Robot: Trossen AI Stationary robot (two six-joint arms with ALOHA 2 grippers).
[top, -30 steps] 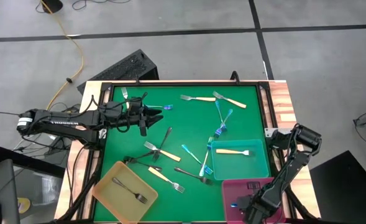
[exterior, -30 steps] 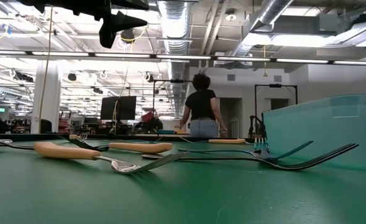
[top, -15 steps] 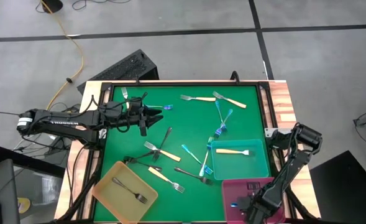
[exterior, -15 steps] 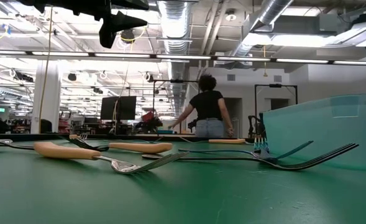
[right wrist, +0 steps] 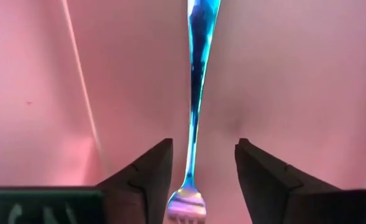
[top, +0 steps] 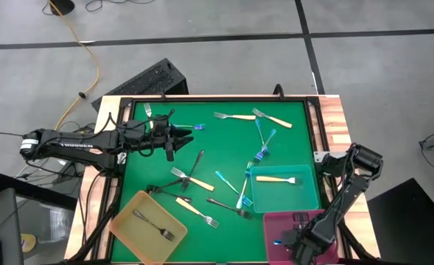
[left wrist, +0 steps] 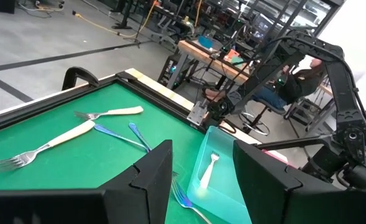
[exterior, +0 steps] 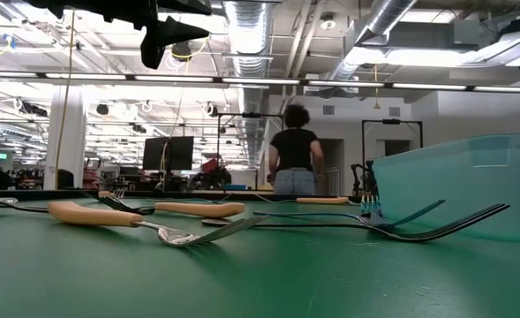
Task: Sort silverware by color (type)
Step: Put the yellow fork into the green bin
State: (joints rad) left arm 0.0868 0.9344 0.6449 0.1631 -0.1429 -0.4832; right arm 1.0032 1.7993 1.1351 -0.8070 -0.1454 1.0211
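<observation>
Since a second ago the arms have barely shifted; the right gripper has opened, letting go of the blue fork, and the person in the room behind has turned.

High: right gripper over pink tray; left gripper above the mat, forks scattered.

Left wrist: fingers apart, empty.

Right wrist: fingers apart, blue fork lying between them on the tray floor, not clamped.

Iridescent blue fork on pink tray; green table.
</observation>
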